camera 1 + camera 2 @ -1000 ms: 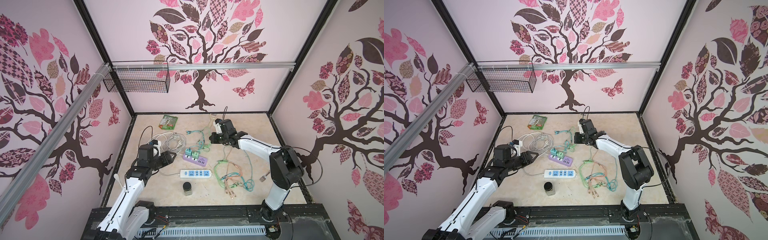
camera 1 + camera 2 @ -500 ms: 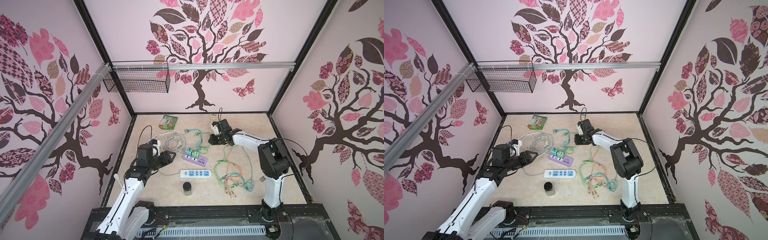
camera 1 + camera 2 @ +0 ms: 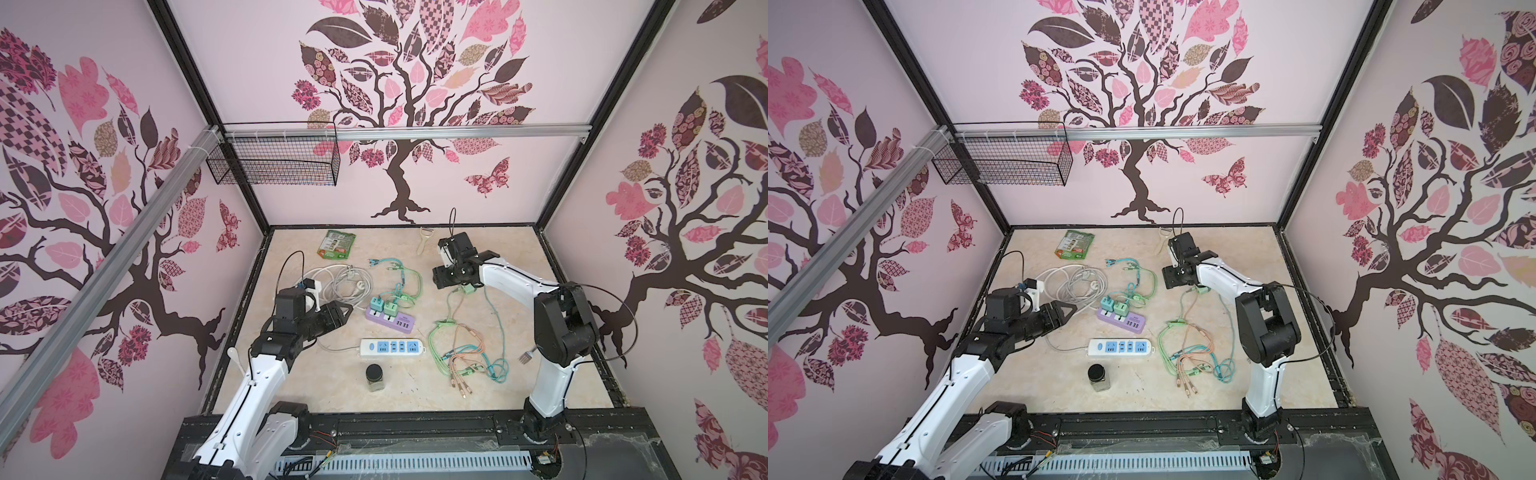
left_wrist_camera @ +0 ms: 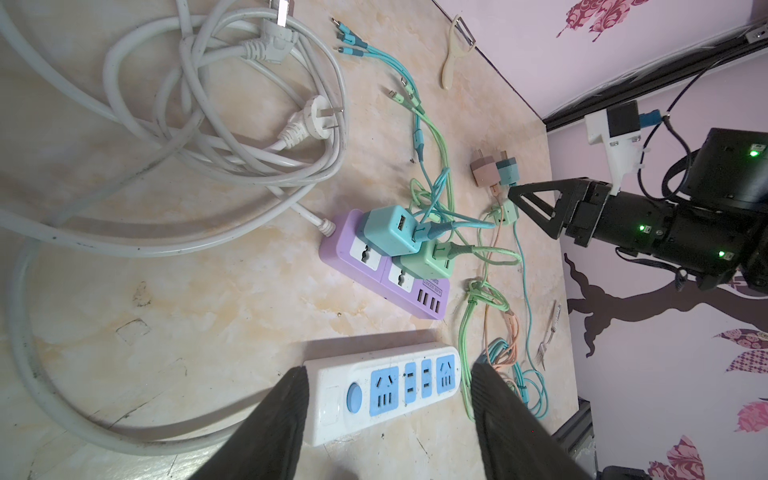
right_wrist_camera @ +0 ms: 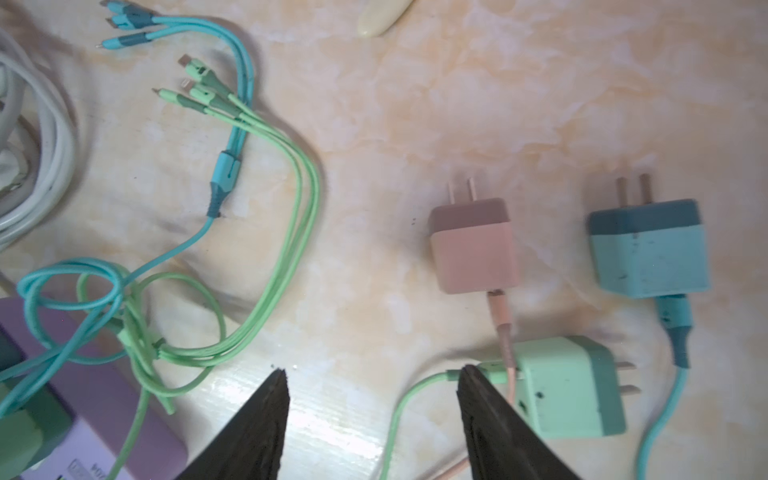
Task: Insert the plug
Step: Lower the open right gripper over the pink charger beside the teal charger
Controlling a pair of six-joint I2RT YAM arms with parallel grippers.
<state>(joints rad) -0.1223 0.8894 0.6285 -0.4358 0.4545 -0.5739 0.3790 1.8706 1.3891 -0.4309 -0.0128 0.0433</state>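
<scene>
Hovering low, the right gripper [image 5: 374, 372] is seen with fingers [image 5: 257, 415] spread, nothing pinched; the mint-green cube plug [image 5: 569, 386] lies on the marbled beige tabletop [image 5: 457, 104], just beside one finger. The pick-up step is judged in hand: the jaws must be centred over that plug, closed, then carried to the lilac plastic power strip [image 4: 338, 239]. The left gripper [image 4: 388, 372] is held spread and empty.
</scene>
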